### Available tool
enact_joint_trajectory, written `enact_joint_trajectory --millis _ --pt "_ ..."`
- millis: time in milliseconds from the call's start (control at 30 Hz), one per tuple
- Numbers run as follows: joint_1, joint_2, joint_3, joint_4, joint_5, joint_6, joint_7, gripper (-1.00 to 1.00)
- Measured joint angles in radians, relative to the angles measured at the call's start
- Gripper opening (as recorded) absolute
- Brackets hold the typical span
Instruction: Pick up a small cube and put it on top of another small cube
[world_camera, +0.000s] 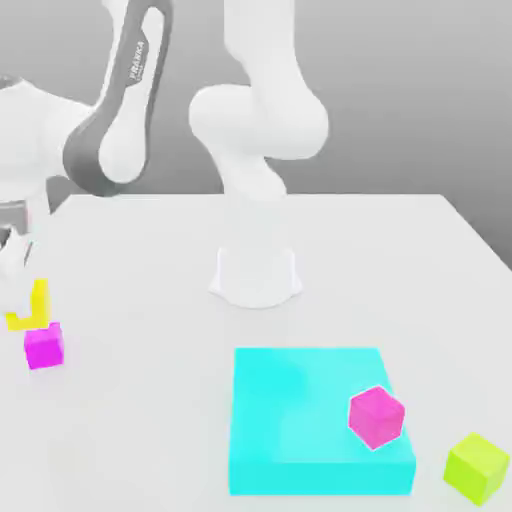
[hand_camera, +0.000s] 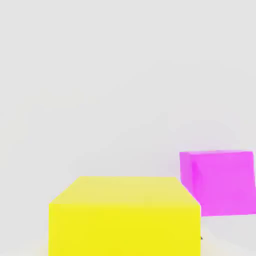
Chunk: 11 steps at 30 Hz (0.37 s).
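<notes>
Plain grey backdrop behind a white surface, pale and bare around the arm's base. Largest on it: a flat cyan block carrying a hot-pink cube, with a lime cube just beside, toward the exterior view's right. Far over at the exterior view's left edge, the hand, nearly shut, apparently gripping the yellow cube just above and beside the fuchsia cube, not yet on it. Likely rigid, light and smooth-sided, so prone to slipping or twisting; best pinched on two opposite flat faces, square and centred. Seen close in the hand view: yellow cube near, fuchsia cube beyond.
</notes>
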Motion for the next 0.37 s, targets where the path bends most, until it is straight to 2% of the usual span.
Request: enact_joint_trajectory --millis 100,233,267,367 --pt "-0.008 0.053 -0.016 -0.016 0.052 0.035 -0.006 -1.00" --pt "-0.031 0.196 0.035 -0.012 0.185 0.161 -0.098 -1.00" --pt "-0.039 0.218 0.048 -0.011 0.207 0.181 -0.113 1.00" --pt "-0.039 0.218 0.048 -0.011 0.207 0.181 -0.113 1.00"
